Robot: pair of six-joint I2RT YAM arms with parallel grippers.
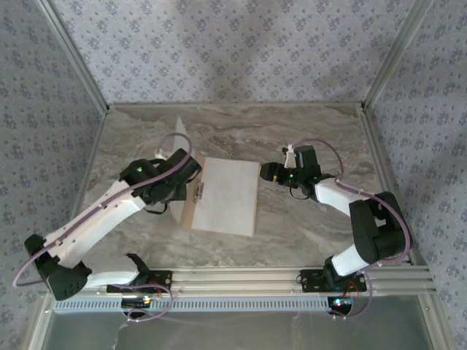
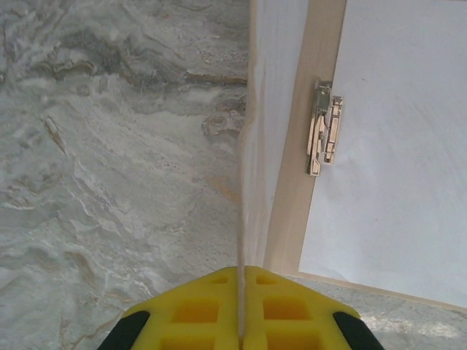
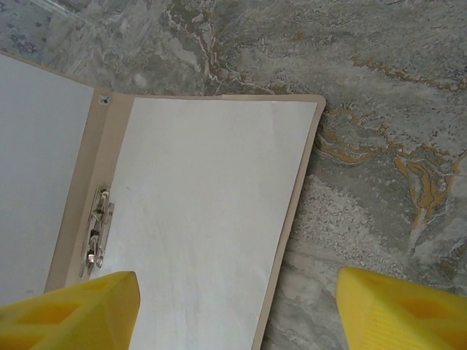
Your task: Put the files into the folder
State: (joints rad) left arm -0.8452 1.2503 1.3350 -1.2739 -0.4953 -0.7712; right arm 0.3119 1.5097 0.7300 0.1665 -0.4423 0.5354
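One leaf up, folder ready to close

We see the left gripper (image 2: 241,275) with its fingers pressed together on the edge of the folder's (image 3: 106,146) left leaf, holding that leaf raised off the marble table (image 3: 379,182). The right gripper (image 3: 237,310) hovers over the other leaf with its fingers wide apart, gripping nothing. The files (image 3: 204,219) lie flat on that right leaf, just beside the metal clip (image 3: 97,230) on the spine; we cannot tell whether both sheets are stacked there. We judge the loading done and the closing in hand. Next, the left arm should swing its leaf over the paper and let go, with the right arm out of the leaf's path.
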